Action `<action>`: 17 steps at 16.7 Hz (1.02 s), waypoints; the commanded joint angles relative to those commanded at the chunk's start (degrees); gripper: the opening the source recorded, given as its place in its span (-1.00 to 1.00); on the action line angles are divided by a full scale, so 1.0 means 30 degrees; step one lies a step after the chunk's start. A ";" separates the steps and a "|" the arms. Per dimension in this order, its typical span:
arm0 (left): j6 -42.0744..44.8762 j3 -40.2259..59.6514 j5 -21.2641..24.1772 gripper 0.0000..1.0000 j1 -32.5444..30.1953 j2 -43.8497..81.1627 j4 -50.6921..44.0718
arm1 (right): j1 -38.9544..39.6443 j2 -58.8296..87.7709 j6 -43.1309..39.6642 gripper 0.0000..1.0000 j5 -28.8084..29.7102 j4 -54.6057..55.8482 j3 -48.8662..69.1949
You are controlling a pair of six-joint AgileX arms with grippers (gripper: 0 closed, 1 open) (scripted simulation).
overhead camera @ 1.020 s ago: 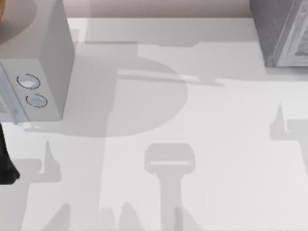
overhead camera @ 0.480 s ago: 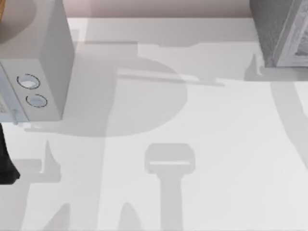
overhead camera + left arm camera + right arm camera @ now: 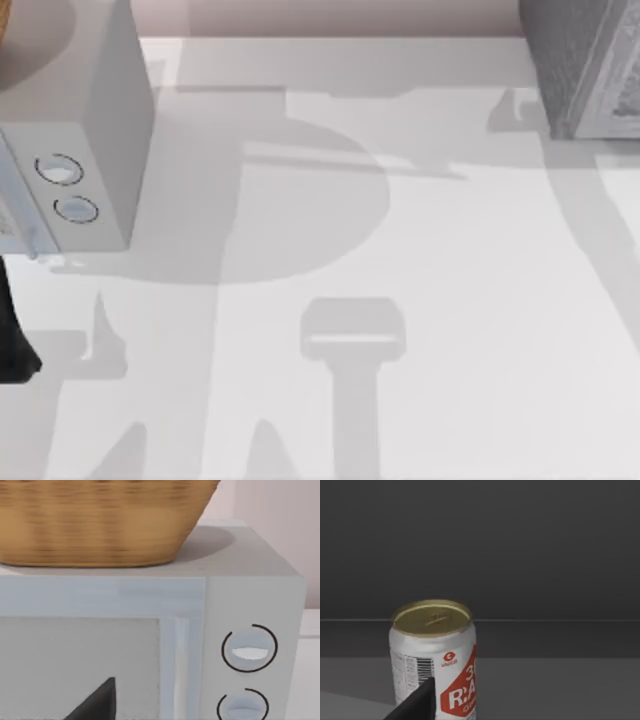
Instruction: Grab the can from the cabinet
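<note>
The can (image 3: 434, 655) stood upright inside the cabinet (image 3: 580, 65), on its dark floor, gold lid up, with the red and white label and a barcode facing the right wrist camera. A dark fingertip (image 3: 415, 702) of the right claw lay low in that view, over the can's lower left side; whether it touched the can, and how far the claw was spread, could not be told.

In the top view the cabinet filled the upper right corner of the frame, its white-framed front at the right edge. The microwave (image 3: 90, 150) sat in the upper left, its two dials (image 3: 68, 190) facing down the frame. The left arm (image 3: 12, 330) stood as a dark shape at the left edge, below the microwave.

Against the frame half a second earlier, the arm shadow (image 3: 520, 110) on the worktop (image 3: 400, 250) beside the cabinet had slid further up and left, and the broad shadow band at the right edge had shifted with it. The left arm and microwave had not moved.

The left wrist view faced the microwave front, a wicker basket (image 3: 100, 522) resting on its top, and a dark fingertip (image 3: 97, 702) low in the frame; that claw's spread could not be told.
</note>
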 joint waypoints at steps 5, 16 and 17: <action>0.0000 0.0000 0.0000 1.00 0.0000 0.0000 0.0000 | -0.0019 -0.0068 0.0000 1.00 0.0043 0.0074 -0.0087; 0.0000 0.0000 0.0000 1.00 0.0000 0.0000 0.0000 | 0.3818 0.0140 -0.0035 1.00 0.4047 0.2753 -0.2489; 0.0000 0.0000 0.0000 1.00 0.0000 0.0000 0.0000 | 0.3739 0.0059 -0.0030 1.00 0.3996 0.2706 -0.2450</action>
